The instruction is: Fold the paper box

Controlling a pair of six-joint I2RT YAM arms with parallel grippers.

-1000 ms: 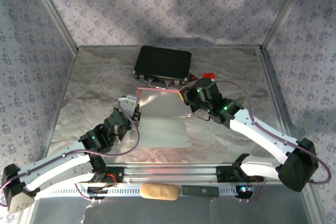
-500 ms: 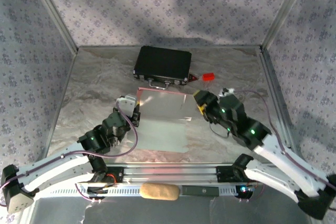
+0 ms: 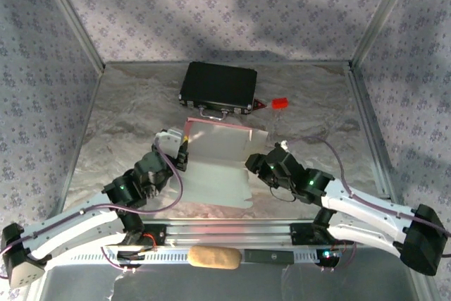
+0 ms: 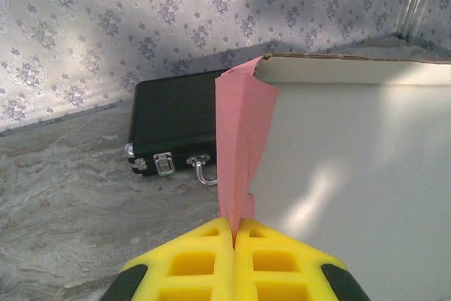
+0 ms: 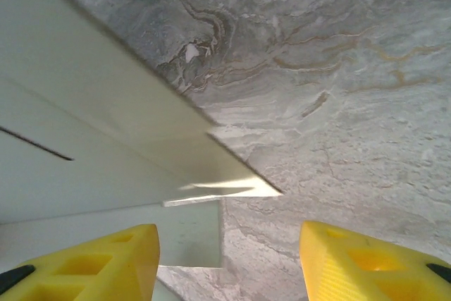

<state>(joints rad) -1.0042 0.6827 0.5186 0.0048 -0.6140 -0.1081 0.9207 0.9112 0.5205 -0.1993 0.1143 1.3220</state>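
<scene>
Marbled grey tabletop spreads glossy between pale floral-patterned walls and aluminium corner posts. Mid-table lies the thin pink paper box, a partly folded sheet, pale inside, its far edge raised before a black hard case with metal latches. A tiny red block sits beside that case. The left gripper pinches the sheet's pink left flap. The right gripper gapes at its right edge, holding nothing.
</scene>
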